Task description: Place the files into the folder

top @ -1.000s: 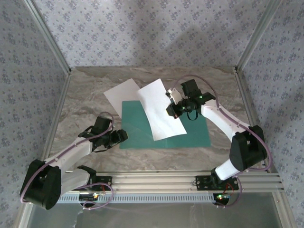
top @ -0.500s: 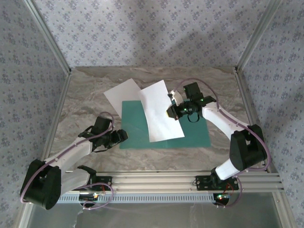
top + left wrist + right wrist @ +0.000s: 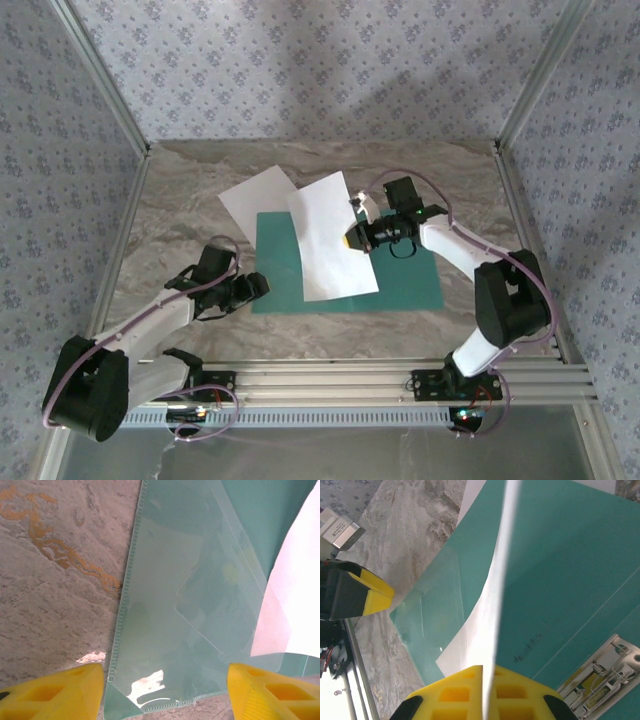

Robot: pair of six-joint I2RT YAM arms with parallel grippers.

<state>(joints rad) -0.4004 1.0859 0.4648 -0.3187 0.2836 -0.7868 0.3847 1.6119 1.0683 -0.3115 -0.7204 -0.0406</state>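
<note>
One sheet, pinched in the right claw, covers mid folder; left claw gapes empty.

Left arm stretched low, left fingers apart; right arm bent inward, right fingers pinching a sheet between them.

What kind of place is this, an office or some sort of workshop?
Probably a small robot test booth, not an office: a left arm and a right arm are bolted to a metal rail at the edge of a marble-patterned table, closed in by aluminium posts and flower-print walls.
</note>
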